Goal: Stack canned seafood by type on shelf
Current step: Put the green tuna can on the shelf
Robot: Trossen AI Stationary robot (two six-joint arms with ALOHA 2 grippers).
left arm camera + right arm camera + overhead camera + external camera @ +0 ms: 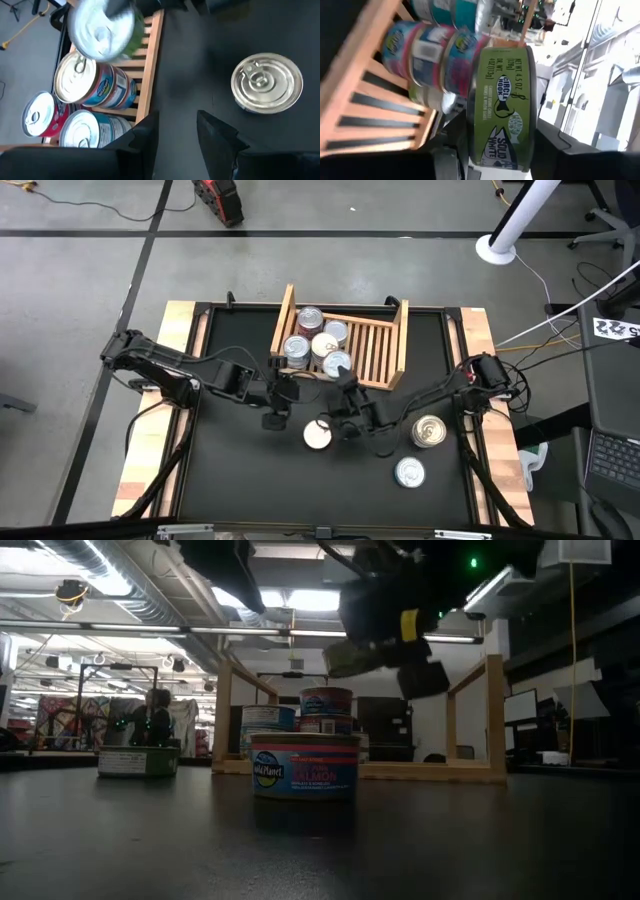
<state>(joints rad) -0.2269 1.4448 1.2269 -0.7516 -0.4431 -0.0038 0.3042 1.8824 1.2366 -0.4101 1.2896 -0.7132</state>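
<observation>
From above, the shelf (384, 348) stands at the far middle of the dark surface (230, 470), and four tins with silvery lids (309, 338) sit on its left half. The right hand (338, 370) hovers at the shelf's near edge, clenched on a fifth tin (337, 364). Three more tins rest on the surface: a white-lidded one (318, 435) near the middle, and a gold-lidded one (429, 431) and a silvery one (409, 472) toward the right. The left hand (276, 402) waits just left of the right arm.

At surface level, a blue-and-red tin (305, 767) stands nearest, and stacked tins (326, 710) show inside the shelf behind it.

Past the left hand's fingers (145, 135), which are spread and empty, three blue- and red-labelled tins (92, 85) lie on the slats.

Between the right hand's fingers (547, 137), the held tin (502, 107) shows a green side label, with pink-and-blue tins (427, 50) on the shelf beyond.
</observation>
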